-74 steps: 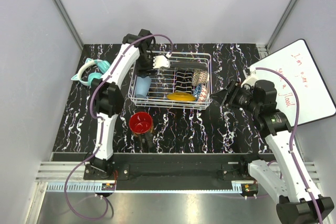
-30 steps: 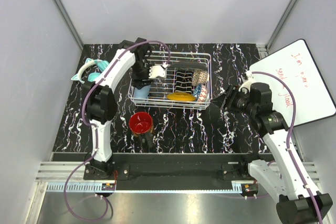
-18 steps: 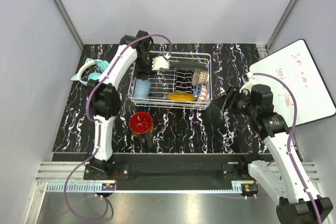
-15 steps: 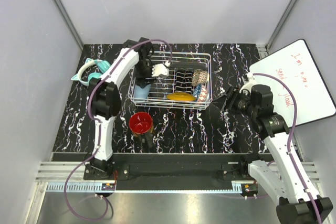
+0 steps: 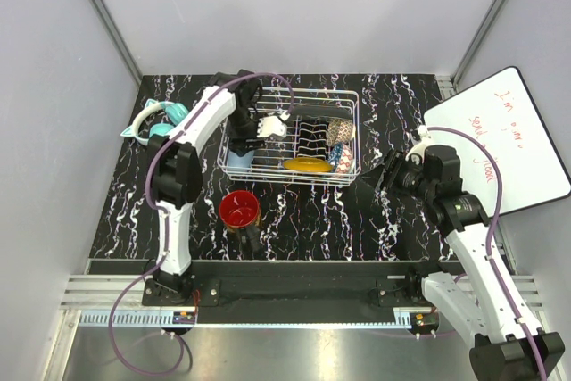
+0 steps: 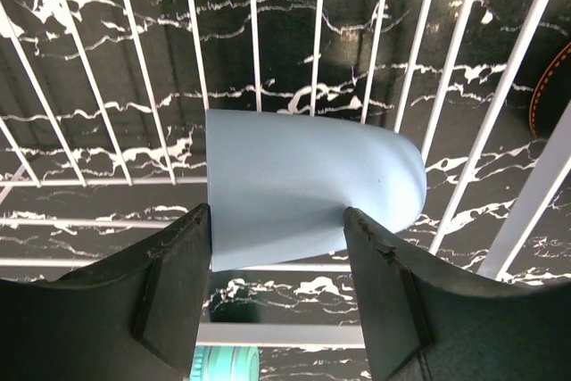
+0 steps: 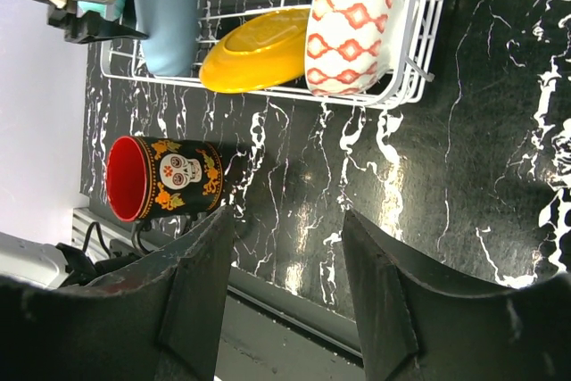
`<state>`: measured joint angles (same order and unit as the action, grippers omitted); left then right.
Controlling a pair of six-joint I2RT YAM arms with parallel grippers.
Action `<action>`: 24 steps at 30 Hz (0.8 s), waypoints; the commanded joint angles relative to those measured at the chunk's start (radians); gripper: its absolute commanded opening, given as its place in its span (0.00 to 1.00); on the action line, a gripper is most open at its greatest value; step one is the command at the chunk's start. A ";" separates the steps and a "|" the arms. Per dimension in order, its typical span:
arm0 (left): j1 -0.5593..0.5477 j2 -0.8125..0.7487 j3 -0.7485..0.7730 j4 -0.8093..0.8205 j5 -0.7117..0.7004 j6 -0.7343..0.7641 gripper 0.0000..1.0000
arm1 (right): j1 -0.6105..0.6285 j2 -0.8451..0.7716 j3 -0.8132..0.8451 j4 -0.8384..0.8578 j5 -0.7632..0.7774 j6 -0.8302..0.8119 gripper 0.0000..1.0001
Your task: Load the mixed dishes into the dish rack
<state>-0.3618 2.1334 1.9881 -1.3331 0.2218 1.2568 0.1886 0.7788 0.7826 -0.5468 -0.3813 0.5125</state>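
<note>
Holding the blue cup by its smooth sides in the left gripper, inside the rack. Probably light, stiff and slippery. With the right gripper wide, empty.

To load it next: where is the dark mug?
In the top view the dark mug sits on the table, outside the dish rack, near its front left corner.

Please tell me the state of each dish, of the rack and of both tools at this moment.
dish rack: partly loaded.
light blue cup: on its side inside the rack, gripped.
left tool: shut on the cup.
yellow plate: in the rack, tilted.
lattice-patterned bowl: in the rack, on its edge.
skull mug: upright on the table, outside the rack.
right tool: open, empty.
</note>
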 commanded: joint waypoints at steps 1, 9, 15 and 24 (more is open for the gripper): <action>0.007 -0.084 -0.058 -0.215 -0.044 0.023 0.63 | -0.003 -0.007 -0.008 0.008 0.024 -0.015 0.59; 0.003 -0.176 -0.138 -0.215 -0.058 0.016 0.62 | -0.005 0.002 -0.013 0.013 0.027 -0.028 0.59; -0.009 -0.216 -0.160 -0.215 -0.038 0.007 0.62 | -0.003 0.007 -0.022 0.021 0.032 -0.032 0.59; -0.023 -0.263 -0.227 -0.215 -0.018 -0.019 0.61 | -0.003 0.010 -0.025 0.019 0.036 -0.034 0.59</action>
<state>-0.3798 1.9491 1.7916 -1.3312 0.1802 1.2480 0.1886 0.7860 0.7567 -0.5476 -0.3672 0.4965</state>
